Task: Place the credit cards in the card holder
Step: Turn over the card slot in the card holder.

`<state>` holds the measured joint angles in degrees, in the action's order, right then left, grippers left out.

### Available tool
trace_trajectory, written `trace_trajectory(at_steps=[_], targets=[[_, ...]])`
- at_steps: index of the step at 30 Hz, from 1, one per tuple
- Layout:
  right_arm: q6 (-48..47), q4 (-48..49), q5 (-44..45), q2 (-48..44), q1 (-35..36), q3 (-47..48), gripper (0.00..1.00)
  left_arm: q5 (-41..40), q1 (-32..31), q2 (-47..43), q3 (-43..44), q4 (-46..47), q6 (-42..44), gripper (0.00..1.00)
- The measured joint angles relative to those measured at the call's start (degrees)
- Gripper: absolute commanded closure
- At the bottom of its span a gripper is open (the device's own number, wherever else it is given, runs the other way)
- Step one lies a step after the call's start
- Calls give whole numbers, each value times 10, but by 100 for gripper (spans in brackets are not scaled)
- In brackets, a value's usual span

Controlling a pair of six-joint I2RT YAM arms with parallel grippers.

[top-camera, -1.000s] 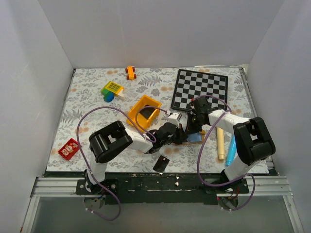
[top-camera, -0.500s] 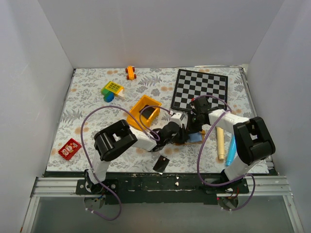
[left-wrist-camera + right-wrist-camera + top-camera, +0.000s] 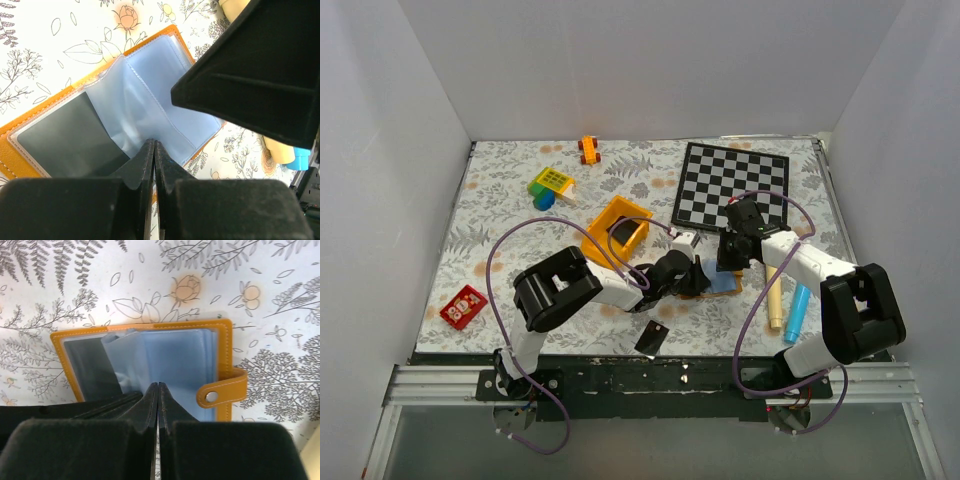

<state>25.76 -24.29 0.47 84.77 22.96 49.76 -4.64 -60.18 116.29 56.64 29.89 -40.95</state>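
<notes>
Wallet, small, tan, leathery (image 3: 220, 330), is lying open under left claw (image 3: 153, 145) and right claw (image 3: 158, 386), one thin black plastic card (image 3: 65, 135) inside. Both claws are squeezing tight, maybe pinching its floppy sleeves. Another slippery card (image 3: 651, 338) nearby is needing an edge grip.

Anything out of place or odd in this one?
One black credit card lies askew right at the table's near edge, between the arm bases and well apart from the open card holder. Something dark also sits in the yellow bin, but it is too small to tell what it is.
</notes>
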Motion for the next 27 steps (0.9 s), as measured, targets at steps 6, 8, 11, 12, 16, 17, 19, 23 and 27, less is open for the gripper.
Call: trace_trajectory(at_steps=[6, 8, 11, 12, 16, 17, 19, 23, 27], targets=[[4, -11, 29, 3, -3, -3, 99, 0, 0, 0, 0, -1, 0, 100], [4, -12, 30, 12, -3, -6, 99, 0, 0, 0, 0, -1, 0, 100], [6, -12, 28, 28, -4, -7, 99, -2, 0, -1, 0, -4, 0, 100], [6, -10, 26, 31, -4, -7, 99, -3, 0, -3, 0, -8, 0, 100], [5, -10, 24, 33, -4, -7, 99, -12, 0, -25, -10, -28, 1, 100], [5, -10, 24, 33, -4, -7, 99, -16, 0, -35, -16, -34, 2, 100], [5, -10, 24, 33, -4, -7, 99, -24, 0, -59, -27, -47, 5, 100], [4, -10, 21, 33, -4, -7, 99, -40, 0, -101, -29, -63, 15, 100], [2, -10, 14, 33, -4, -7, 99, -49, 1, -117, -26, -66, 19, 100]])
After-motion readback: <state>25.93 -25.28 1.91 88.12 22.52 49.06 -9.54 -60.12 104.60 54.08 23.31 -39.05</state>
